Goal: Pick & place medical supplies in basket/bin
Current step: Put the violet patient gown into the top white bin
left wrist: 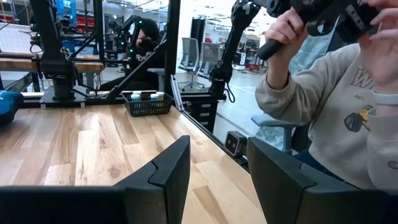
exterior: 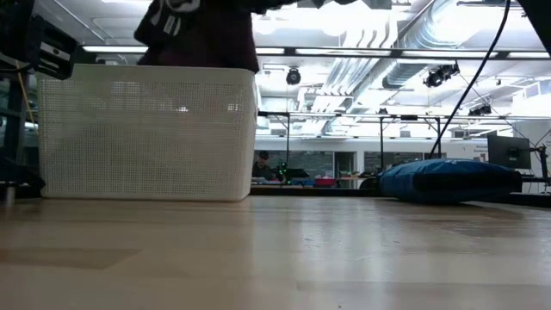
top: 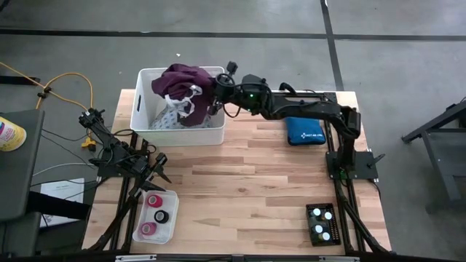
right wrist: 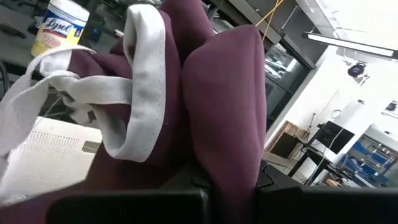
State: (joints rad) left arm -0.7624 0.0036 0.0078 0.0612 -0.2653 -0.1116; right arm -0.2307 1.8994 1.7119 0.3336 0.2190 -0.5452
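1. Jaws of the right gripper (top: 216,93) clamped shut on the purple cloth garment (top: 183,81), held over the white basket (top: 143,102) at the desk's (top: 247,182) far left part.
2. Jaws of the left gripper (left wrist: 217,171) partly apart, holding nothing, parked near the desk's left edge.
3. Counted: two garments, purple one draped above a grey dotted one (top: 169,120) lying inside the basket; three tape rolls in a clear tray (top: 155,216) at the near left corner; several white-capped vials in a small dark rack (top: 322,224) near right.
4. One blue pouch (top: 304,131) beside the right arm.
5. Wide bare wood across the desk's middle and near edge.
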